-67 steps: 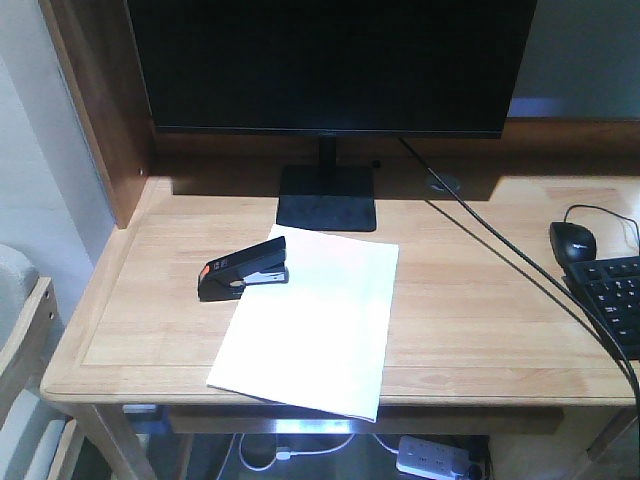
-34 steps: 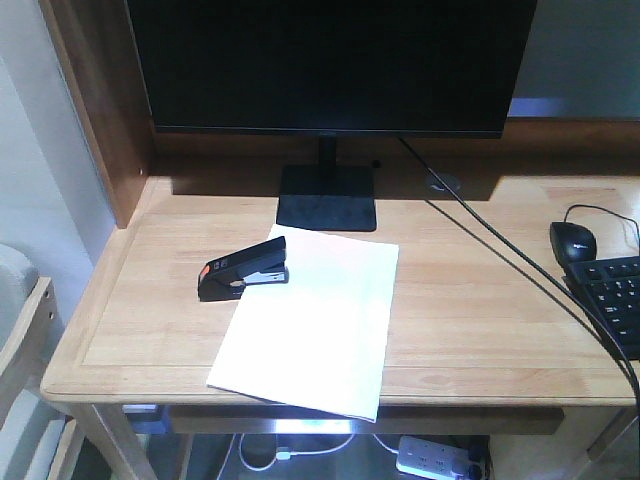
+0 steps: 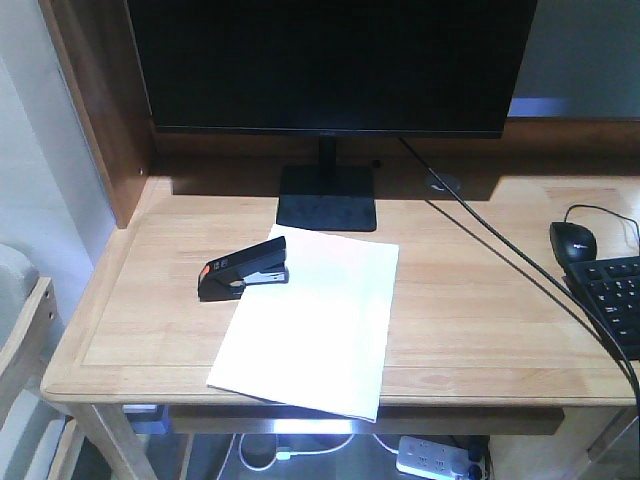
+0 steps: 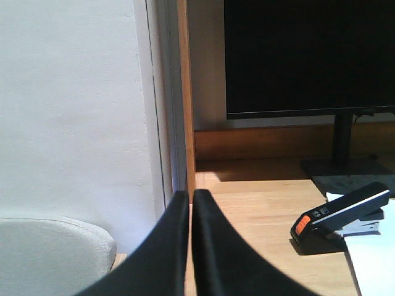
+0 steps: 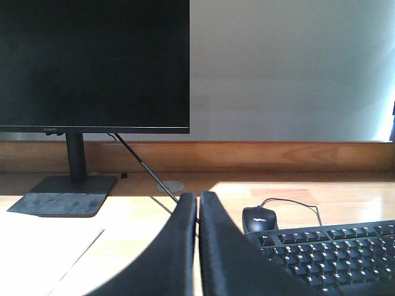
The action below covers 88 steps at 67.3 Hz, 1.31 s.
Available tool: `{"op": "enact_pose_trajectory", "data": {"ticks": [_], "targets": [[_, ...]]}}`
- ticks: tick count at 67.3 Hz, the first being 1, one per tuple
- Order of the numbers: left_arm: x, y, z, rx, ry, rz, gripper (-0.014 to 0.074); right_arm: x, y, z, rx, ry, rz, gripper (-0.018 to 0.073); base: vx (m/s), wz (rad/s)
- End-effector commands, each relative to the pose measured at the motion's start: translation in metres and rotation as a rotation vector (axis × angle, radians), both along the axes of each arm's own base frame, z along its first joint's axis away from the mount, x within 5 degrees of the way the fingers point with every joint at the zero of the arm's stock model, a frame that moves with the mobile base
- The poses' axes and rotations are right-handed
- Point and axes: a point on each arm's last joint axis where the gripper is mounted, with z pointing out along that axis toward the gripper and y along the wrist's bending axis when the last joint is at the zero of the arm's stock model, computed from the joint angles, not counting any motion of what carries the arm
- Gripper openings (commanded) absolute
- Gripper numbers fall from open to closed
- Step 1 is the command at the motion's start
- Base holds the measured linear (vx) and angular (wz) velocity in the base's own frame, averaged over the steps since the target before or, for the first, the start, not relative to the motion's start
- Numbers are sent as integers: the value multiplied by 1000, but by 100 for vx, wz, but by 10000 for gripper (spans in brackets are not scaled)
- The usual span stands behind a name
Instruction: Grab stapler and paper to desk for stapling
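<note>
The paper (image 3: 305, 330) lies flat on the desk (image 3: 480, 300), directly in front of the monitor (image 3: 330, 65) base, with its near corner reaching over the desk's front rim. The stapler (image 3: 243, 268) rests at the paper's far left corner, its front end over the sheet and its orange-red patch pointing away from the paper, toward the desk's left edge. In the left wrist view, the stapler (image 4: 341, 216) sits right of centre, with the paper's edge (image 4: 373, 259) visible beneath and beside it.

The left gripper (image 4: 190, 203) is in view only from its own wrist camera. Its jaws stand almost together, separated by a thin slit, and hold nothing. It is positioned left of the stapler and well apart from it.

The right gripper (image 5: 198, 203) likewise has its jaws nearly touching and empty. It sits right of the paper (image 5: 43, 253), with the mouse (image 5: 259, 217) and keyboard (image 5: 333, 250) just to its right. A cable (image 3: 500, 250) runs diagonally from the monitor across the desk top.
</note>
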Motion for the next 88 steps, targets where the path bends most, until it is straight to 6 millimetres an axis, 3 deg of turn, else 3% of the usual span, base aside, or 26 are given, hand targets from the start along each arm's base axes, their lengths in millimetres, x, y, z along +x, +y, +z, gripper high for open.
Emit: {"op": "enact_pose_trajectory", "data": {"ticks": [1,88], "targets": [[-1,0,4,-14,-79,3,-6,-1,1,6,-8,-78,4,-10,0,0],[-1,0,4,-14,-79,3,-6,-1,0,6,-8,-78,2,-10,0,0]]}}
